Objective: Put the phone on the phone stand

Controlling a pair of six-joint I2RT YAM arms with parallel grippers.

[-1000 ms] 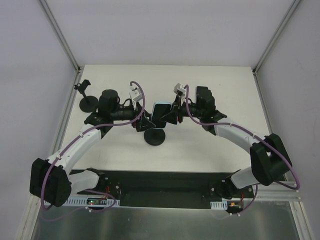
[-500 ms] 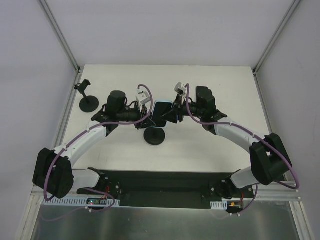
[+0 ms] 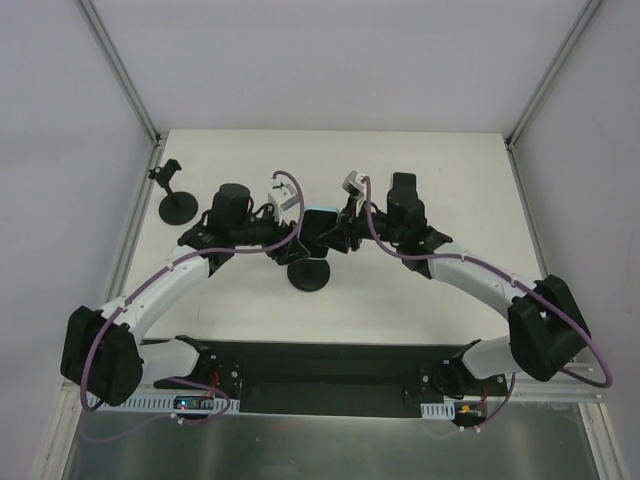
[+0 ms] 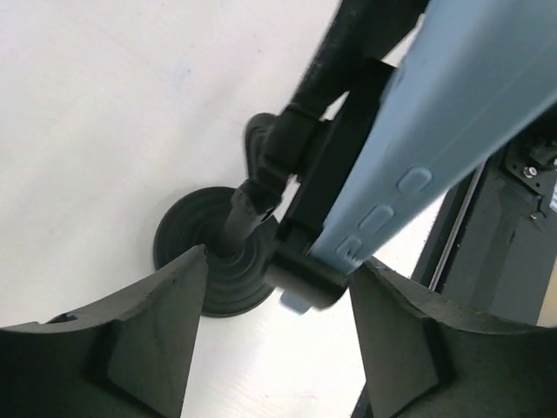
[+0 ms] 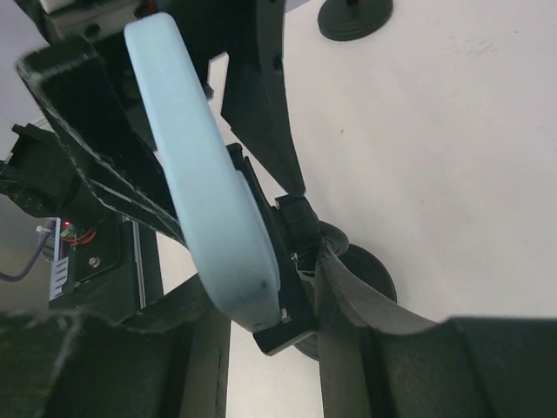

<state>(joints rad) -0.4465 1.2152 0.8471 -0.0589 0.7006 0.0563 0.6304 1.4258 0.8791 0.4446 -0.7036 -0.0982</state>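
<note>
On the white bench, the black stand sits near centre, with the pale blue phone leaning in its cradle. The right fingers hold the phone narrowly at its lower end. The left fingers gape wide around the cradle, touching nothing. Best to confirm the bottom edge sits behind the lip, then let go gently.
</note>
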